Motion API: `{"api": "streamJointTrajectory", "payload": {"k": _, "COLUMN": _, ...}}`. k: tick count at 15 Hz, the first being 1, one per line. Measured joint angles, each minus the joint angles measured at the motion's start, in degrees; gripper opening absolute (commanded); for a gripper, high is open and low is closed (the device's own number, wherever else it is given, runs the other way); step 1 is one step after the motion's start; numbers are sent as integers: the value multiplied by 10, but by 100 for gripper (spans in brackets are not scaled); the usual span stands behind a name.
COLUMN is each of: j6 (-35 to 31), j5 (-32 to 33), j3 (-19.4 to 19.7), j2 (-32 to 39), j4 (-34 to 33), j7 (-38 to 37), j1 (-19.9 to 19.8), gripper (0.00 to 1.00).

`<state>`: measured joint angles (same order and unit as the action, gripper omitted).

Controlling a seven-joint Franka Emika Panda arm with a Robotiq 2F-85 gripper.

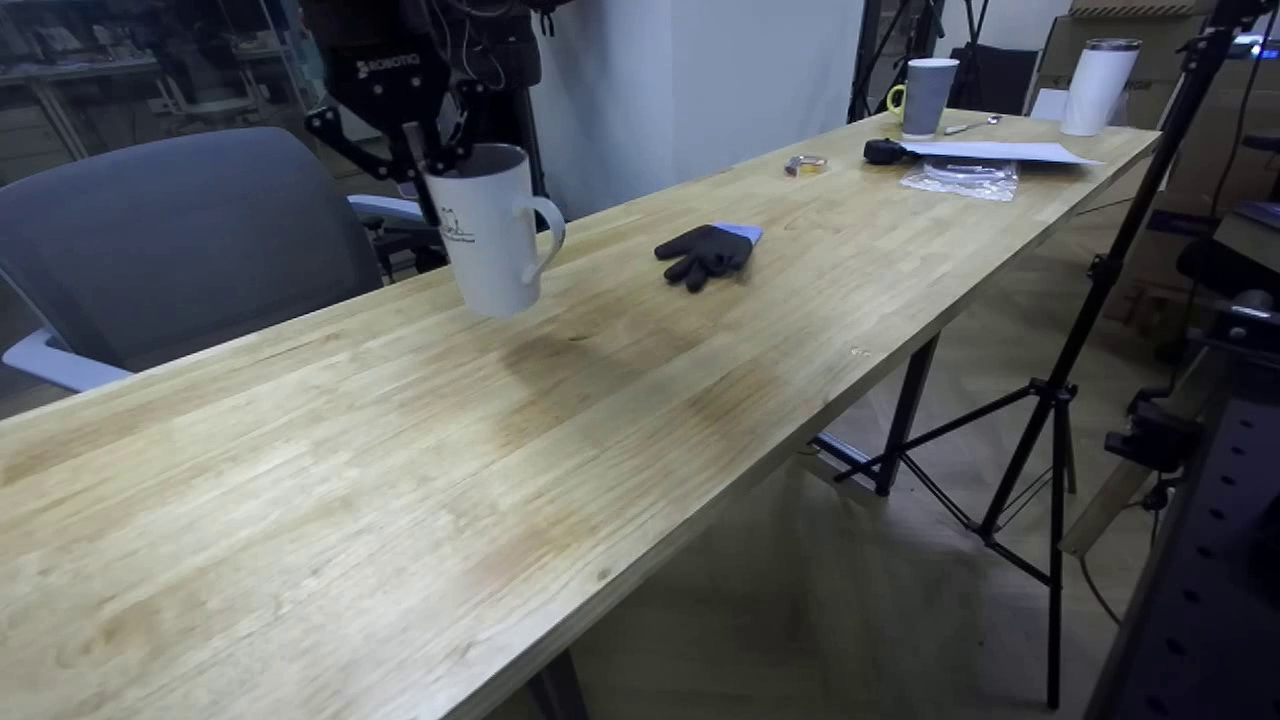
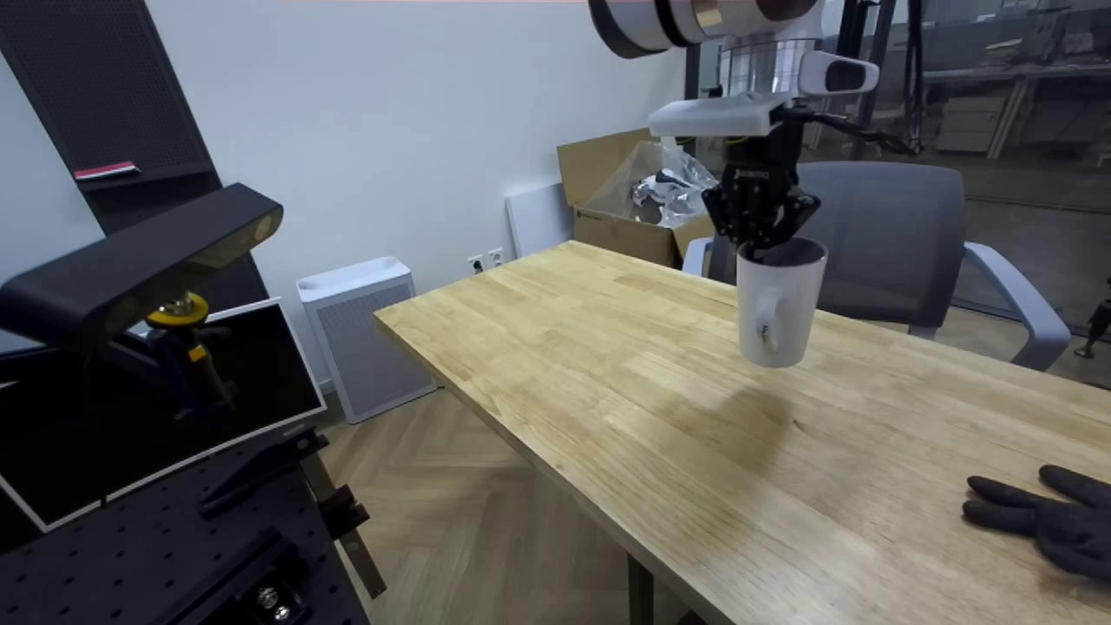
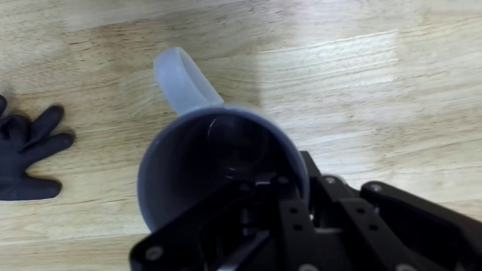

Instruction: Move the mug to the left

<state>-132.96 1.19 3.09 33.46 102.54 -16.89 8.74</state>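
Note:
The white mug (image 1: 490, 245) hangs from my gripper (image 1: 436, 172) above the wooden table (image 1: 330, 500), with its shadow apart from its base. It is nearly upright in both exterior views. The mug (image 2: 781, 304) shows its loop handle facing that camera, below my gripper (image 2: 759, 247). In the wrist view, the mug's dark interior (image 3: 180, 162) faces up and its handle points up-left. My gripper (image 3: 299, 180) is shut on the mug's rim wall, one finger inside and one outside. The inner fingertip is hard to see in the dark interior.
A dark glove (image 1: 706, 255) lies on the table near the mug; it also shows in the wrist view (image 3: 22, 154). Farther along are a grey cup (image 1: 927, 100), a white tumbler (image 1: 1100, 90) and a plastic bag (image 1: 962, 178). An office chair (image 1: 190, 240) stands at the table's edge.

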Motion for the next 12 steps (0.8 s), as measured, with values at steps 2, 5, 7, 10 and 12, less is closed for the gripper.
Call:
{"api": "streamJointTrajectory", "payload": {"k": 2, "j6": 0, "j5": 0, "j3": -7, "j2": 1, "j4": 0, "j7": 0, "j1": 6, "gripper": 2}}
{"api": "streamJointTrajectory", "payload": {"k": 5, "j6": 0, "j5": 0, "j3": -15, "j2": 2, "j4": 0, "j7": 1, "j1": 14, "gripper": 2}}
{"api": "streamJointTrajectory", "payload": {"k": 7, "j6": -1, "j5": 1, "j3": -19, "j2": 4, "j4": 0, "j7": 2, "j1": 16, "gripper": 2}}
{"api": "streamJointTrajectory", "payload": {"k": 10, "j6": -5, "j5": 1, "j3": -21, "j2": 10, "j4": 1, "j7": 3, "j1": 18, "gripper": 2}}
{"api": "streamJointTrajectory", "payload": {"k": 12, "j6": -13, "j5": 5, "j3": -20, "j2": 16, "j4": 2, "j7": 4, "j1": 18, "gripper": 2}}
